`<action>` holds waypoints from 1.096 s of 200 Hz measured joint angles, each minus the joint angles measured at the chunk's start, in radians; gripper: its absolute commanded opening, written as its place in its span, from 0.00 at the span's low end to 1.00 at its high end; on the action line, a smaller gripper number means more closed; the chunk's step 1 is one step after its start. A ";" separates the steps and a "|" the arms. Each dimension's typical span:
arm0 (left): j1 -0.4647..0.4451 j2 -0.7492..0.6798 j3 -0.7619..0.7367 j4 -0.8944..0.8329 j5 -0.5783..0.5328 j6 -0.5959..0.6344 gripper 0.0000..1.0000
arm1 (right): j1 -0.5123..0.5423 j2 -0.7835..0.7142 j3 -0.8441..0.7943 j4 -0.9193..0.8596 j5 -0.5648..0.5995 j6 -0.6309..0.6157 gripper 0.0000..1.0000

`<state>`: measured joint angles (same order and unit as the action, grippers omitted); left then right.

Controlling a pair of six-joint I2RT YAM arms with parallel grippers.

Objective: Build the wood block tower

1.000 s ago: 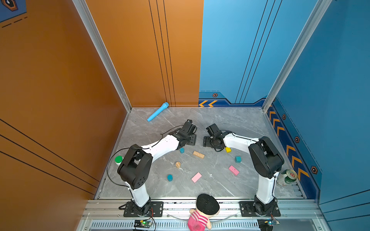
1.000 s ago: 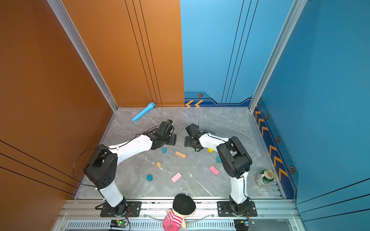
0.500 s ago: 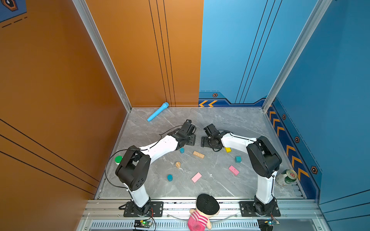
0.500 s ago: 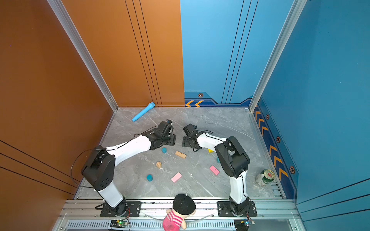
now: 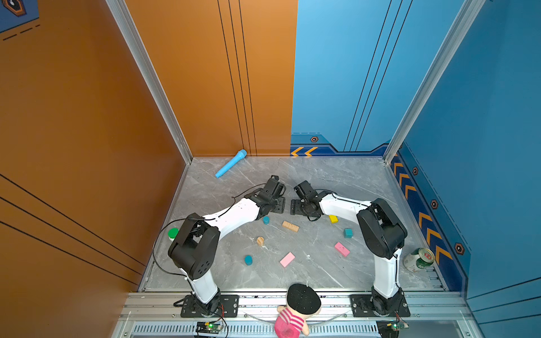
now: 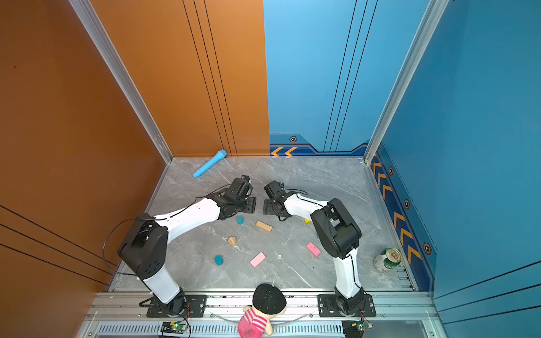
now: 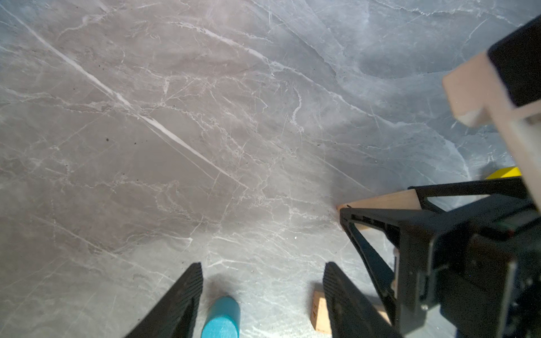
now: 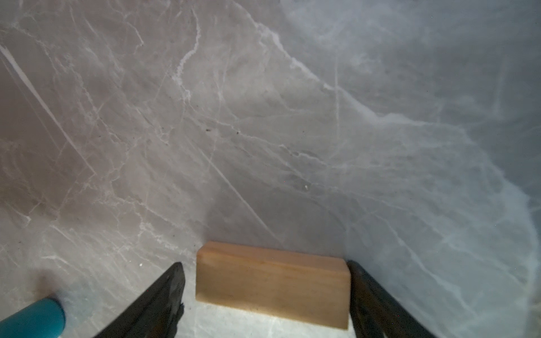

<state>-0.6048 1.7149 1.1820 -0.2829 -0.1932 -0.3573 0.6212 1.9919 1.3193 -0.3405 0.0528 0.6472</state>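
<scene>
Now | your left gripper [image 7: 262, 264]: fingers wide apart, blue cylinder [image 7: 221, 317] on the table below them, ungripped | your right gripper [image 8: 263, 263]: fingers wide, straddling the tan bar [image 8: 272, 285].

The worktop [image 5: 336, 172] is smooth, grey and veined like stone, with a faint gloss. The tan bar [image 8: 272, 285] is bare matt wood with visible grain. The blue cylinder [image 7: 221, 317] and pink bar [image 5: 287, 259] wear smooth, even paint. The left gripper [image 7: 262, 266] has matt black jaws with ribbed faces. The can [image 5: 417, 259] is shiny metal. The doll's hat [image 5: 303, 298] looks like knitted cloth.
</scene>
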 measured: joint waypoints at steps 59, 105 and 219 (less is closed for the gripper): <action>0.003 -0.012 -0.004 0.000 0.000 0.000 0.68 | 0.005 0.000 0.003 0.000 0.000 -0.004 1.00; 0.003 -0.029 -0.007 -0.003 0.000 0.000 0.68 | 0.004 -0.006 0.003 -0.013 0.000 -0.004 1.00; 0.003 -0.075 -0.031 -0.041 0.031 -0.006 0.28 | 0.002 -0.338 -0.155 -0.055 -0.001 -0.027 0.79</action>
<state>-0.6022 1.6402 1.1511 -0.3241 -0.1623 -0.3630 0.6231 1.6535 1.1641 -0.3958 0.0521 0.6205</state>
